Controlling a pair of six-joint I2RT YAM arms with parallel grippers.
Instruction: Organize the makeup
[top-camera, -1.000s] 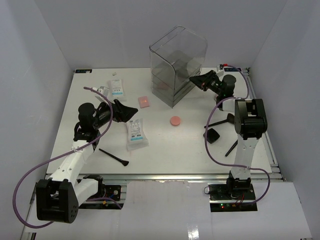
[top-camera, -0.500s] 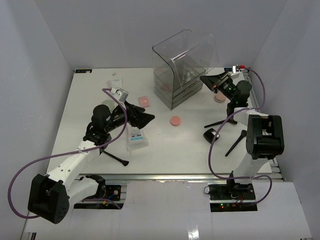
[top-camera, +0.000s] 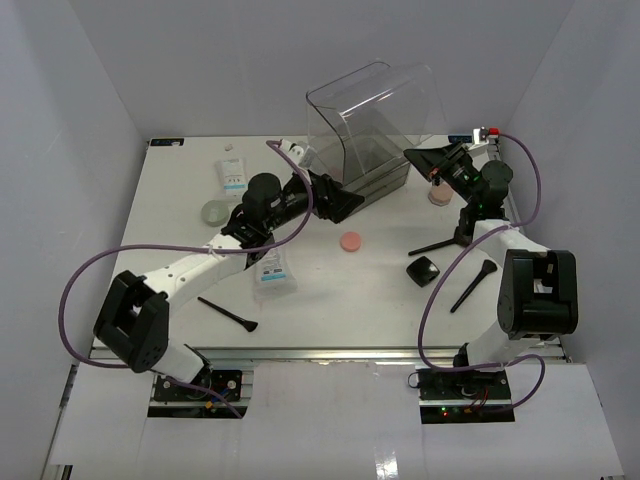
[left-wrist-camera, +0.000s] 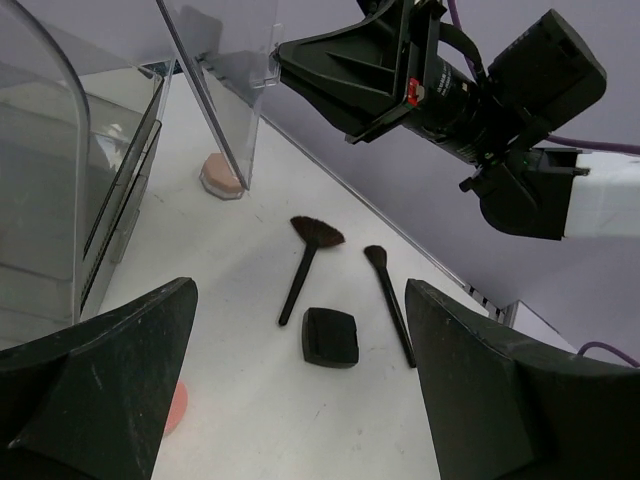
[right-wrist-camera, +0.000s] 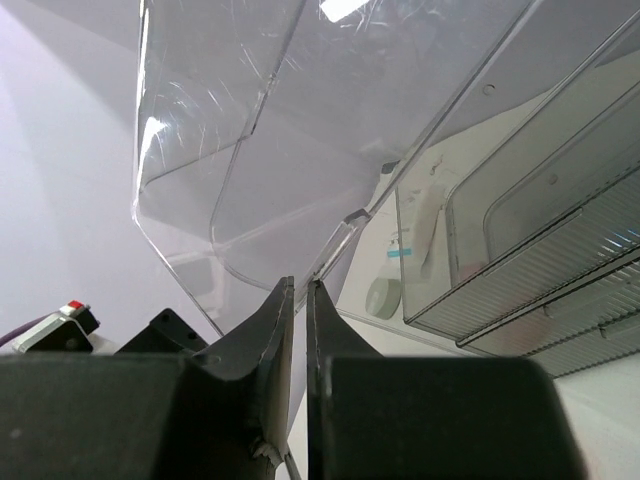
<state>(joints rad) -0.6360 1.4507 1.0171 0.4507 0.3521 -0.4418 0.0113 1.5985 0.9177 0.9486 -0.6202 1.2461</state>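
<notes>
Judging by the top view, the sorting has barely begun. The right gripper (right-wrist-camera: 300, 290) is closed on the thin front edge of the clear lid (top-camera: 380, 108), holding it tipped up over the clear box (top-camera: 368, 172) at 12 o'clock on the worktop (top-camera: 330, 295). The left gripper (top-camera: 342, 203) hangs just in front of the box's dark drawers, its jaws spread wide with nothing between them. Whether anything already lies inside the box cannot be told.

The makeup is scattered over the worktop. A pink round compact (top-camera: 349, 242) sits near the centre. The black compact (top-camera: 424, 270), fan brush (top-camera: 440, 243) and second brush (top-camera: 472, 285) lie at 3 to 4 o'clock, and the beige compact (top-camera: 437, 194) at 2. The far sachet (top-camera: 234, 177) and pale round compact (top-camera: 215, 211) are at 10. The near sachet (top-camera: 272, 266) lies beside the left forearm, and a thin brush (top-camera: 228, 314) lies at 7. All of it looks left to put away.

The centre and the 6 o'clock strip offer open room. The second brush lies close to the right edge and the right arm, so reaching it looks tight.
</notes>
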